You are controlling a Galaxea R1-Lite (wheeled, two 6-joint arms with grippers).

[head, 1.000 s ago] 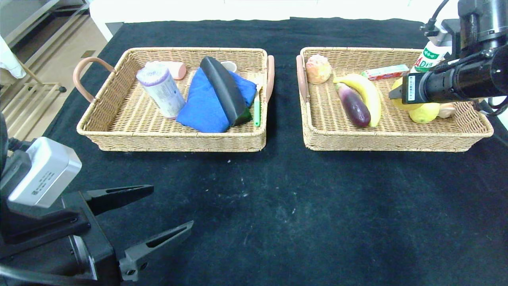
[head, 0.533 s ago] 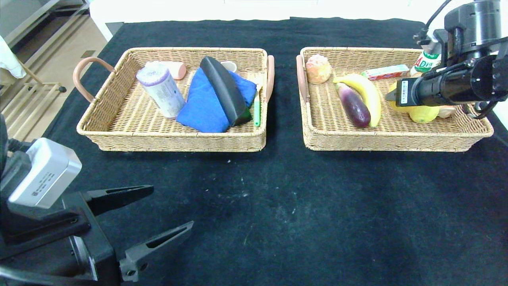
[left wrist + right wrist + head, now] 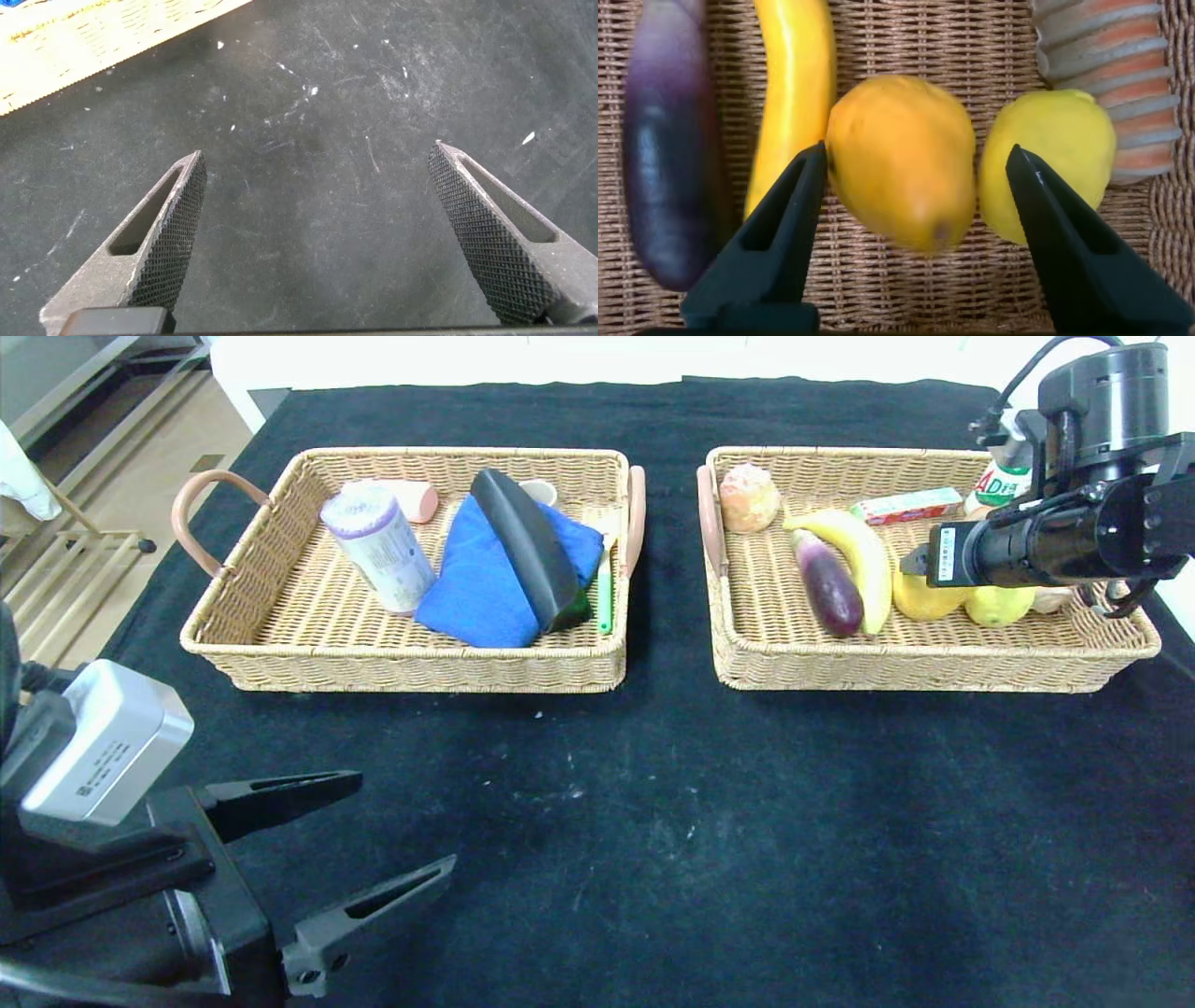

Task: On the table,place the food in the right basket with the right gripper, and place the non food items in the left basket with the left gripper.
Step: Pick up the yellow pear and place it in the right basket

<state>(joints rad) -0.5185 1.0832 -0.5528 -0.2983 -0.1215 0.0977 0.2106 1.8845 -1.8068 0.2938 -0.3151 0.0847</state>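
Observation:
The right basket (image 3: 934, 669) holds a banana (image 3: 864, 560), an eggplant (image 3: 829, 583), a pale lemon (image 3: 999, 607) and an orange-yellow fruit (image 3: 920, 597). My right arm (image 3: 1046, 537) hangs over that fruit. In the right wrist view the right gripper (image 3: 913, 149) is open, its fingers standing either side of the orange-yellow fruit (image 3: 901, 159), which lies on the wicker between the banana (image 3: 789, 84) and the lemon (image 3: 1050, 159). One finger is at the fruit's side; the other is clear of it. My left gripper (image 3: 406, 821) is parked open over the bare cloth near the front left.
The left basket (image 3: 401, 672) holds a paper roll (image 3: 378, 551), a blue cloth (image 3: 476, 588), a black pouch (image 3: 527, 546) and a green toothbrush (image 3: 604, 593). A bun (image 3: 749, 497), a red box (image 3: 906, 506) and a drink bottle (image 3: 1004, 485) sit at the right basket's back.
My right arm has come down into the right basket with the orange-yellow fruit, and its jaws have spread apart, leaving the fruit on the wicker. The left arm has not moved.

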